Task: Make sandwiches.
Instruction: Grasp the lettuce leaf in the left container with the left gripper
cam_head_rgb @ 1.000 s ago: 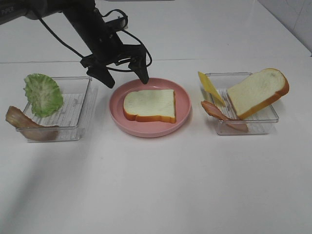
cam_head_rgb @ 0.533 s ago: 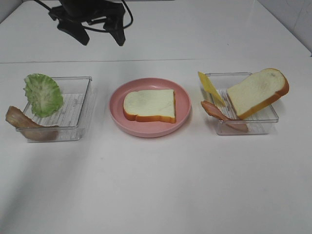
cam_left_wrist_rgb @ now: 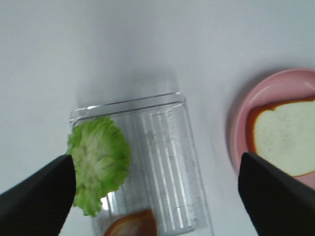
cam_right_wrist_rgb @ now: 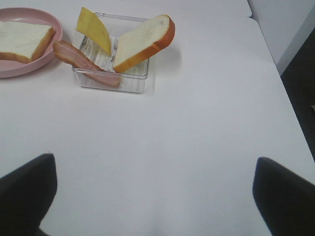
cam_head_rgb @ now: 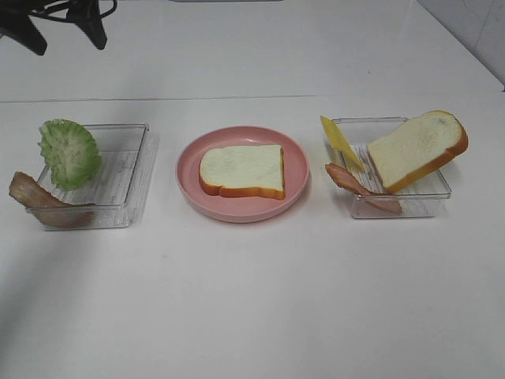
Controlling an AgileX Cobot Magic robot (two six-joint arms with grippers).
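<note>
A moment ago my left end effector (cam_head_rgb: 67, 41) hung over the far rim of the pink plate (cam_head_rgb: 189, 185), close to the bread slice (cam_head_rgb: 241, 170). Now it has gone up and away to the far left corner of the bench (cam_head_rgb: 252, 300). Its two fingers stand wide apart and hold nothing. From there I look down on the lettuce leaf (cam_left_wrist_rgb: 98, 169), which leans on the rim of the left tray (cam_left_wrist_rgb: 167, 162) near the bench's left edge, with a bacon strip (cam_head_rgb: 31, 193) beside it. My right end effector (cam_right_wrist_rgb: 155, 158) is wide open too and holds nothing. The job is only begun: one bread slice lies flat on the plate in the middle of the bench. The cheese slice (cam_head_rgb: 341, 142), the other bacon strip (cam_head_rgb: 351, 183) and the second bread slice (cam_head_rgb: 417, 150) wait in the right tray (cam_head_rgb: 426, 193) by the right edge. I think the lettuce comes next.
</note>
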